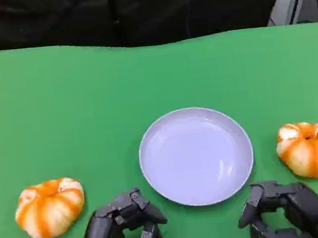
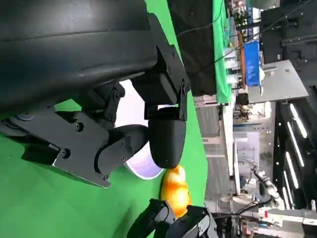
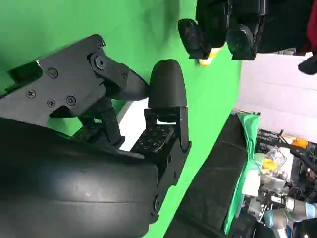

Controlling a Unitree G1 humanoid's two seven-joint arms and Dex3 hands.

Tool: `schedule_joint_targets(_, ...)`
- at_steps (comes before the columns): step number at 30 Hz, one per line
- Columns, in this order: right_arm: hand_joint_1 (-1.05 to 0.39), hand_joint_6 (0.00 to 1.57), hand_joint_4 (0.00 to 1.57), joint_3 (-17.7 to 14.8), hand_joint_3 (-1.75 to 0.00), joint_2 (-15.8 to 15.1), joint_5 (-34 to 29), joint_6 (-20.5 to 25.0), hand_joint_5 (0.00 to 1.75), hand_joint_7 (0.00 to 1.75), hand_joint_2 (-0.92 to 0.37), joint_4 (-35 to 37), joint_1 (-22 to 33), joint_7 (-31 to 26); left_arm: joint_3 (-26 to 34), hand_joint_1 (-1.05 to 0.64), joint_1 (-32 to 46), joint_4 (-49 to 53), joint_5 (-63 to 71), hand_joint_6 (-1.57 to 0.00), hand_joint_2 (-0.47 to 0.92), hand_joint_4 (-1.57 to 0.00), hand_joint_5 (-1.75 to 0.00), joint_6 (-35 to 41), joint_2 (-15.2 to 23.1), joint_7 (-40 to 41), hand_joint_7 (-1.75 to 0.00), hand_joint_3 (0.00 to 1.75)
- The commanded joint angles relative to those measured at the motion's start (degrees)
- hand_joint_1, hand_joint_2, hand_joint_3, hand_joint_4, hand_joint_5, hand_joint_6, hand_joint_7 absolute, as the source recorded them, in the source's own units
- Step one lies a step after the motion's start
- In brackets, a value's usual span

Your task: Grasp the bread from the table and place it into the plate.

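Green table (image 1: 61, 118) spanning the head view, far edge against a dark backdrop. White plate (image 1: 196, 155) set near the middle of the near edge, nothing in it. Two round orange-and-white breads, one to each side of the plate: left bread (image 1: 49, 207) toward the near left corner, right bread (image 1: 310, 148) close to the right edge. No marked long axis on either; both domed and roughly circular.

Deciding relation: each bread lying outboard of its nearest hand, the plate between the two hands. Right bread just beyond and slightly outward of the right hand (image 1: 292, 207), seemingly nearer than the left bread is to the left hand (image 1: 122, 223). Likely call: right hand for the right bread, then an inward carry to the plate.

Left hand low at the near edge, fingers curled inward, holding nothing, apart from both bread and plate. Right hand likewise curled, holding nothing, close to the plate rim; contact with the rim not clear.
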Motion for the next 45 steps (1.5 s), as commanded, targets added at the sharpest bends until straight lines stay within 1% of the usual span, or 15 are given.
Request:
schedule_joint_targets(1, -0.14, 0.84, 0.80, -0.60, -0.94, -0.56, 1.00, -0.26, 1.50, 1.19, -0.62, 0.55, -0.31, 0.29, 0.30, -0.08, -0.33, 0.18, -0.28, -0.90, 0.65, -0.84, -1.53, -0.68, 0.71, 0.10, -1.19, 0.98)
schedule_joint_targets(12, -0.14, 0.84, 0.80, -0.60, -0.93, -0.57, 0.49, -0.71, 1.50, 1.20, -0.63, 0.80, -0.40, -0.01, 0.35, -0.08, -0.23, -0.07, -0.78, -0.90, 0.65, -0.83, -1.53, -0.58, 0.71, -0.01, -1.19, 0.97)
schedule_joint_targets(14, -0.14, 0.84, 0.80, -0.59, -0.94, -0.58, 0.37, -0.76, 1.50, 1.20, -0.63, 0.74, -0.41, -0.10, 0.58, -0.08, -0.51, 0.62, -1.10, -0.94, 0.70, -0.88, -1.36, -1.30, 0.59, -0.09, -1.02, 0.87)
schedule_joint_targets(16, -0.14, 0.83, 0.80, -0.58, -0.95, -0.60, 0.49, -0.58, 1.50, 1.21, -0.62, 0.68, -0.41, 0.01, 0.83, -0.08, -0.48, 0.58, -1.21, -0.96, 0.72, -0.90, -1.31, -1.14, 0.45, 0.23, -0.95, 0.83)
schedule_joint_targets(17, -0.14, 0.83, 0.80, -0.58, -0.95, -0.61, 0.60, -0.44, 1.50, 1.21, -0.62, 0.65, -0.41, 0.11, 0.97, -0.12, -0.40, 0.43, -1.22, -1.02, 0.75, -1.00, -0.90, -0.90, 0.37, 0.49, -0.60, 0.74)
schedule_joint_targets(19, -0.14, 0.84, 0.80, -0.53, -0.95, -0.67, 0.38, -0.24, 1.49, 1.20, -0.62, 0.46, -0.31, -0.04, 1.28, -0.17, -0.03, -0.48, -1.55, -1.14, 0.79, -1.16, -0.36, 0.24, 0.06, 0.88, -0.16, 0.60)
schedule_joint_targets(21, -0.14, 0.84, 0.80, -0.51, -0.95, -0.68, 0.23, -0.33, 1.48, 1.20, -0.62, 0.42, -0.29, -0.15, 1.48, -0.18, 0.23, -1.23, -1.84, -1.16, 0.80, -1.22, -0.19, 1.07, -0.14, 0.90, -0.05, 0.56)
schedule_joint_targets(23, -0.13, 0.84, 0.80, -0.53, -0.96, -0.63, 0.41, -0.68, 1.48, 1.20, -0.62, 0.74, -0.42, 0.03, 1.54, -0.18, 0.56, -2.28, -2.81, -1.06, 0.82, -1.13, -0.04, 2.31, -0.32, 0.44, -0.01, 0.47)
schedule_joint_targets(24, -0.13, 0.84, 0.80, -0.55, -0.96, -0.63, 0.31, -0.83, 1.48, 1.20, -0.62, 0.87, -0.47, -0.08, 1.43, -0.18, 0.86, -3.21, -4.00, -1.03, 0.83, -1.11, -0.02, 3.60, -0.37, -0.40, -0.01, 0.44)
schedule_joint_targets(28, -0.14, 0.83, 0.81, -0.54, -0.96, -0.67, 0.35, -0.67, 1.48, 1.20, -0.62, 0.86, -0.44, -0.03, 1.00, -0.18, 1.79, -6.44, -7.51, -0.85, 0.90, -0.85, 0.00, 7.31, 0.00, -3.34, 0.00, 0.30)
schedule_joint_targets(31, -0.14, 0.83, 0.81, -0.53, -0.95, -0.64, 0.51, -0.53, 1.48, 1.19, -0.62, 0.80, -0.39, 0.07, 1.02, -0.19, 2.11, -7.45, -8.16, -0.80, 0.92, -0.80, 0.00, 8.29, 0.11, -4.14, 0.00, 0.23)
schedule_joint_targets(35, -0.13, 0.84, 0.81, -0.53, -0.95, -0.60, 0.17, -1.04, 1.48, 1.19, -0.62, 1.15, -0.63, -0.21, 1.00, -0.40, 2.27, -11.11, -11.22, -0.55, 0.92, -0.58, 0.00, 9.94, 1.18, -8.15, 0.00, 0.19)
schedule_joint_targets(37, -0.12, 0.84, 0.81, -0.58, -0.95, -0.61, 0.26, -0.85, 1.48, 1.19, -0.62, 1.24, -0.60, -0.18, 1.37, -0.55, 2.25, -12.42, -10.75, -0.49, 0.92, -0.53, 0.00, 9.17, 2.13, -8.74, 0.00, 0.26)
schedule_joint_targets(41, -0.12, 0.84, 0.81, -0.62, -0.95, -0.70, 0.40, -1.02, 1.48, 1.19, -0.62, 1.54, -0.64, 0.01, 3.01, -0.73, 1.86, -15.05, -11.21, -0.44, 0.92, -0.49, 0.00, 7.78, 3.97, -9.17, 0.00, 0.32)
schedule_joint_targets(45, -0.12, 0.84, 0.81, -0.60, -0.95, -0.73, 0.61, -0.94, 1.48, 1.20, -0.63, 1.54, -0.59, 0.26, 4.26, -0.76, 1.65, -16.94, -11.61, -0.42, 0.92, -0.45, 0.00, 8.28, 5.90, -9.47, 0.00, 0.32)
